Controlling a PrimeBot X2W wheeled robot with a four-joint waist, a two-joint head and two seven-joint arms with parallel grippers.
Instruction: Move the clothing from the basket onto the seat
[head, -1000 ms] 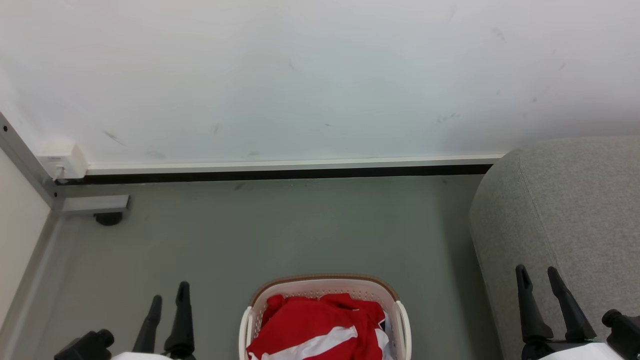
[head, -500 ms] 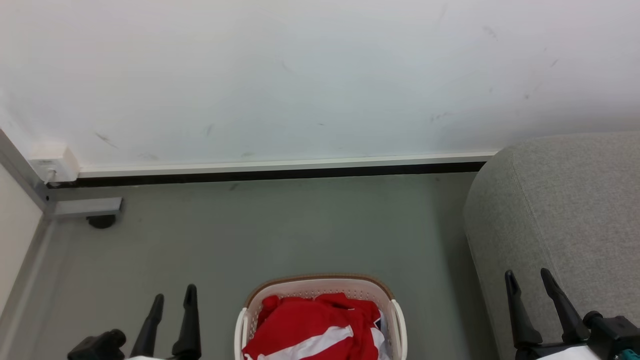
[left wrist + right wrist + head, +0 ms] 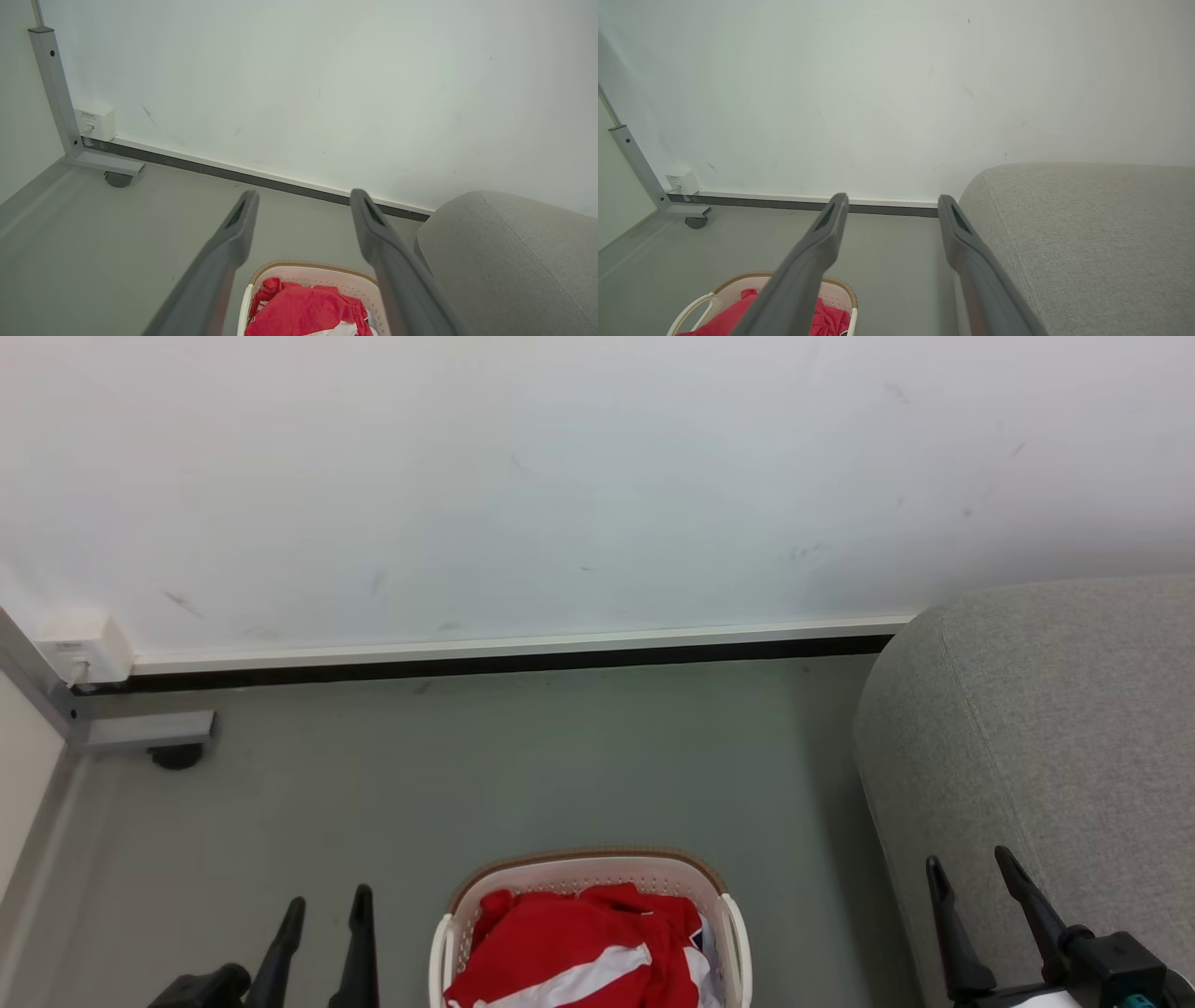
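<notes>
Head view further right; clothing [image 3: 560, 957] still in basket [image 3: 588, 873]

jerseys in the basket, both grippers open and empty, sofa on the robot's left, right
One thing is wrong: the sofa is on the robot's right, as the head view shows. The jerseys are in the basket, and the left gripper and right gripper are open and empty.
</notes>
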